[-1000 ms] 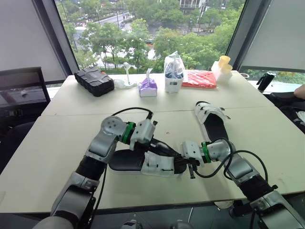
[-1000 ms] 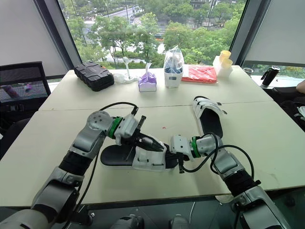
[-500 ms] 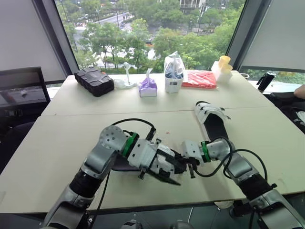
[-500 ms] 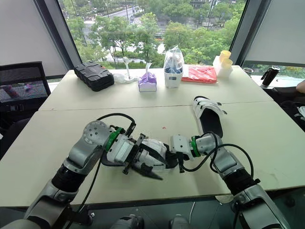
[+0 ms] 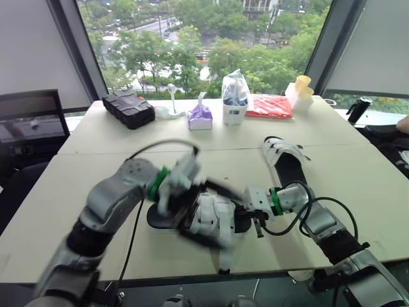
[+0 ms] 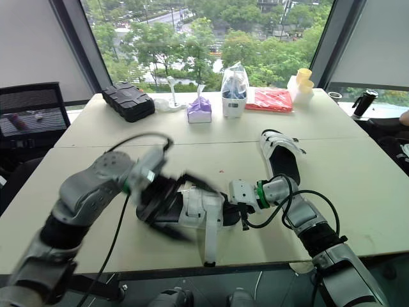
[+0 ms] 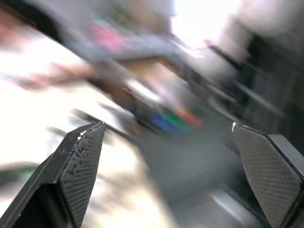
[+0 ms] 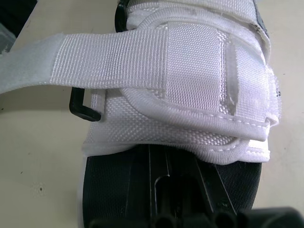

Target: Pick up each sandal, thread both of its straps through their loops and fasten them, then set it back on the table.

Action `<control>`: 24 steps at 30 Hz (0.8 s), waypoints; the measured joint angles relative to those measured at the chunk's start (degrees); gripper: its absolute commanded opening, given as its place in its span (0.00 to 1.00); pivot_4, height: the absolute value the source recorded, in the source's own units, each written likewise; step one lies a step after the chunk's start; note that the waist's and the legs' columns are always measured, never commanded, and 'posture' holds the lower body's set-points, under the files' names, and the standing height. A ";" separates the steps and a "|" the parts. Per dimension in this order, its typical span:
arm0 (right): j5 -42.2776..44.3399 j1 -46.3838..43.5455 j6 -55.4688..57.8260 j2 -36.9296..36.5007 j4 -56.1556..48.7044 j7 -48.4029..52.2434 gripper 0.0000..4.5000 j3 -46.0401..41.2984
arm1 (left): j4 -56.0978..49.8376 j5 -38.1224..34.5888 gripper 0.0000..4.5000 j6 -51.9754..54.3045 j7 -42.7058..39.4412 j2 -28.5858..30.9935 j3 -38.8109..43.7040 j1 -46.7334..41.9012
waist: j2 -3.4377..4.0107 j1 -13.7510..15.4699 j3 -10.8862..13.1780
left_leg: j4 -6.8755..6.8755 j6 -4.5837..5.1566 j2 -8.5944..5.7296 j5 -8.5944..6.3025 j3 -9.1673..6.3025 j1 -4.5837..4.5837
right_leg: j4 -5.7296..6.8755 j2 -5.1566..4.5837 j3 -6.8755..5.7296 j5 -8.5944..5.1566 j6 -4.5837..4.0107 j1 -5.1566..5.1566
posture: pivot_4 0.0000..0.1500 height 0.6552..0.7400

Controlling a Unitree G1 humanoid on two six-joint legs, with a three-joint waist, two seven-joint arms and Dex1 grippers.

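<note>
Right jaws are clenched on the toe end of the near sandal [image 5: 211, 220], black sole with white woven straps. In the right wrist view the black sole [image 8: 118, 190] runs straight out from them. The heel end points away from the right jaws, toward the left jaws. The sandal sits low at the near part of the beige surface [image 5: 70, 192]; with the blur I can't tell if it rests flat.

A wide white strap [image 8: 194, 61] is folded across the upper just ahead of the right jaws. A long loose white strap [image 8: 28, 66] passes over a black rectangular loop [image 8: 83, 107] at the sandal's side, and I can't tell if it's threaded. In the head views a white strap trails from the sandal to the surface's near edge, just beside the right jaws.

Left jaws are released: the two black ribbed fingers [image 7: 80, 161] stand wide apart, and what lies past them is too blurred to tell. In the head views the left arm is smeared, jaws at the sandal's heel end, and I can't tell if they touch it.

The second black-and-white sandal [image 5: 284, 160] lies on the surface just beyond the right jaws, well apart from the left jaws.

Far beyond both jaws sit a black ribbed hard case [image 5: 128, 107], a purple tissue pack [image 5: 200, 118], a clear plastic bag [image 5: 235, 96], a flat red packet [image 5: 268, 106] and stacked yellow cups [image 5: 300, 86].
</note>
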 measured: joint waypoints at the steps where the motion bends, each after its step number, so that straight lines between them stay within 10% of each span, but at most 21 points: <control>1: -0.31 -0.27 -0.01 0.64 0.12 -0.17 0.00 0.48 | 2.73 0.14 0.99 0.12 5.32 -1.45 2.56 -2.54 | -0.11 -0.24 -0.01 | -0.04 -0.01 0.00 0.00 0.00 0.06 | 0.00 0.01 0.03 -0.01 0.02 -0.01 | 1.00 1.00; 12: -0.26 -0.43 -1.04 1.83 0.59 0.24 0.00 0.82 | -0.81 -12.74 0.99 24.64 8.45 14.53 9.46 16.99 | 0.24 -0.89 -0.19 | -0.28 -0.32 0.12 -0.38 0.09 0.45 | 0.10 0.14 0.23 -0.01 -0.19 -0.07 | 1.00 1.00; 24: -0.32 -0.22 -1.04 1.91 0.80 0.04 0.00 0.60 | -13.42 -7.21 0.99 22.21 6.03 20.24 0.10 37.12 | 0.23 -0.64 -0.25 | -0.30 -0.33 0.25 -0.41 0.18 0.42 | 0.04 0.05 0.21 -0.28 -0.76 -0.08 | 1.00 1.00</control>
